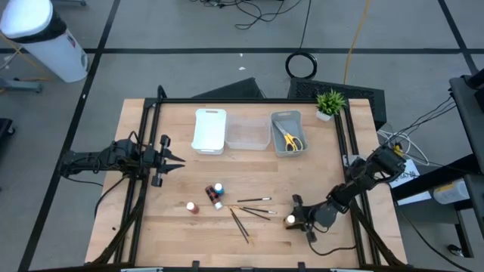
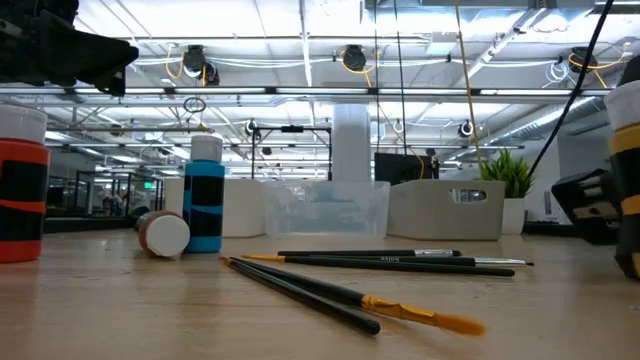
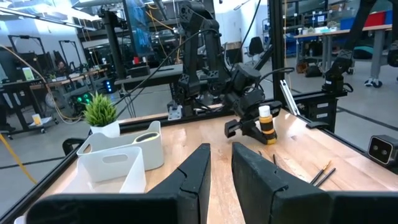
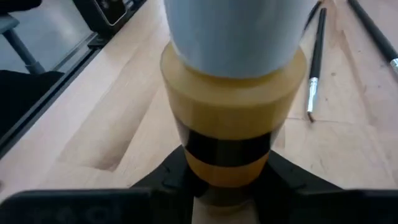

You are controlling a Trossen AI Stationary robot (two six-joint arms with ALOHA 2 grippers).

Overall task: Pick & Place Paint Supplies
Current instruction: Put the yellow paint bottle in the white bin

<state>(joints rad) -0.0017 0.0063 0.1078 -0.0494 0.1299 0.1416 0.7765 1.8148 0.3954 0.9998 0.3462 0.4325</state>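
A yellow-orange paint bottle with a pale cap stands upright near the table's front right, and my right gripper is shut on it. A blue bottle stands at the table's middle, with a reddish-brown bottle lying beside it. An orange-red bottle stands to their left. Several thin dark brushes lie flat between these bottles and my right gripper. Yellow-handled scissors lie in the grey tray. My left gripper waits at the left edge, slightly open and holding nothing. My right gripper pinches the bottle's lower body, at its black band, between the two fingers. It comes from the table's right side, slanting slightly down. The bottle is upright; whether its base is on the table I cannot tell.
A white tray, a clear tray and the grey tray stand in a row at the back. A small potted plant is at the back right corner. Black frame rails run along the table's left and right sides.
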